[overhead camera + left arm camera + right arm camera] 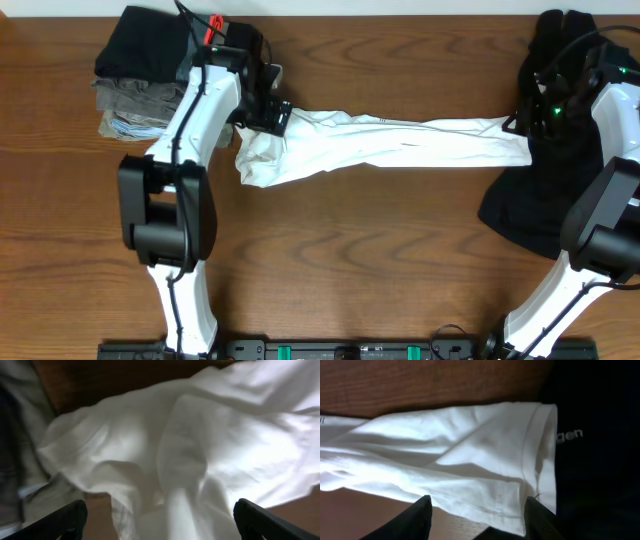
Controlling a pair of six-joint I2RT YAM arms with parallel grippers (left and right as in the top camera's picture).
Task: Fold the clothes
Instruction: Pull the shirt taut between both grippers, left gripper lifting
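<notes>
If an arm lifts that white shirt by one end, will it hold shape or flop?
Probably floppy: the white T-shirt lies stretched in a wrinkled, rope-like band across the table, so a lifted end would likely drape. It looks thin and light; a push would probably bunch it.

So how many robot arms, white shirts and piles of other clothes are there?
Robot arms: 2, the left arm and the right arm
White shirts: 1, the white shirt stretched between them
Piles of other clothes: 2, the folded stack at upper left and the black heap on the right
Total: 5
</notes>
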